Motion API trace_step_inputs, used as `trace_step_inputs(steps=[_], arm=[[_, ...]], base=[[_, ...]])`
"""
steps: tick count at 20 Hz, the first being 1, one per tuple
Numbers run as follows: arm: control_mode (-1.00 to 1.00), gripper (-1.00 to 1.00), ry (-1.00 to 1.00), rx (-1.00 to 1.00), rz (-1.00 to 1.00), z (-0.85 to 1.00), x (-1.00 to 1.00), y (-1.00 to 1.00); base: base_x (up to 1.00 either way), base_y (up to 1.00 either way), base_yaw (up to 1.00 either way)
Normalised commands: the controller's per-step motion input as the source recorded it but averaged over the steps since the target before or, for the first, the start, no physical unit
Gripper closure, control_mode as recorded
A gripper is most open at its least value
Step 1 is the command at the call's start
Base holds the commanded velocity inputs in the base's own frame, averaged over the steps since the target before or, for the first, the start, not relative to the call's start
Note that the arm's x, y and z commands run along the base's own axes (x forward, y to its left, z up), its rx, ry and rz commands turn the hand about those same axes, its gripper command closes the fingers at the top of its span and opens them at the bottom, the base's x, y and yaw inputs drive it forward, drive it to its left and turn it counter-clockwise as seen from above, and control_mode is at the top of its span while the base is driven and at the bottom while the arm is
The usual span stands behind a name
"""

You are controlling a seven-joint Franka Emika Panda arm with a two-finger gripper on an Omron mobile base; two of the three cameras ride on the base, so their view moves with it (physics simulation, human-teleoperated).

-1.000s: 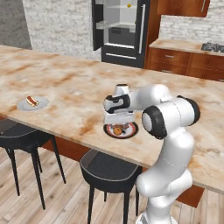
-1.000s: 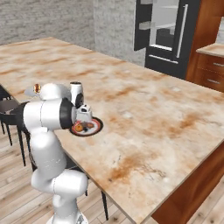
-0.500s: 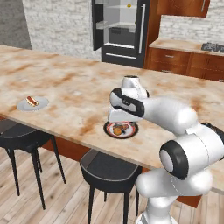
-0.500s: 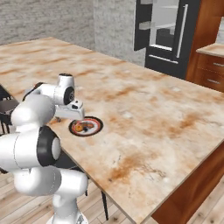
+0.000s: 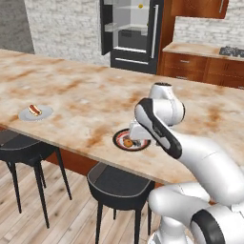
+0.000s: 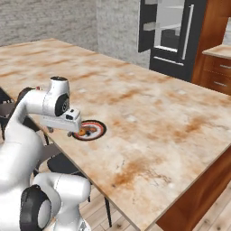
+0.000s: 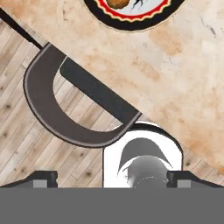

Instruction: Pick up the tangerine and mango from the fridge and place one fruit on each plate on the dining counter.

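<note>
Sitting far to the pincer's left in the left base view, a pale plate (image 5: 35, 113) near the dining counter (image 5: 86, 95) edge carries a small red-and-tan item too small to name. Closer in, a dark-rimmed plate (image 5: 125, 141) with a red ring lies just beside the pincer (image 5: 135, 137), and some orange-brown cooked food rests on it. The pincer hangs low over the near counter edge with its fingers spread wide and nothing between them; in the hand view the two tips (image 7: 43, 178) stand at the far corners with floor, stool and the robot's own white body between. That same view puts the plate (image 7: 131, 15) and food (image 7: 118, 3) ahead of the pincer. In the right base view the plate (image 6: 95, 131) lies just right of the pincer (image 6: 61, 130). Well beyond, the black fridge (image 5: 131, 33) stands with its door open, a small yellow item (image 5: 140, 6) on an upper shelf.
</note>
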Motion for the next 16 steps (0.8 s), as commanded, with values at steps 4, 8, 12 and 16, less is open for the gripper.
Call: trace_step_inputs(steps=[4,8,12,16], arm=[[-1.0,-1.0,-0.19,-0.03,0.0,0.64,-1.0,-0.43],[-1.0,-1.0,-0.29,-0.02,0.0,0.63,-1.0,-0.23],[-1.0,-1.0,-0.35,-0.02,0.0,0.4,-1.0,0.0],[-1.0,-1.0,-0.18,-0.02,0.0,0.63,-0.78,0.0]], base=[[0.0,0.0,0.0],[0.0,0.0,0.0],[0.0,0.0,0.0],[0.0,0.0,0.0]])
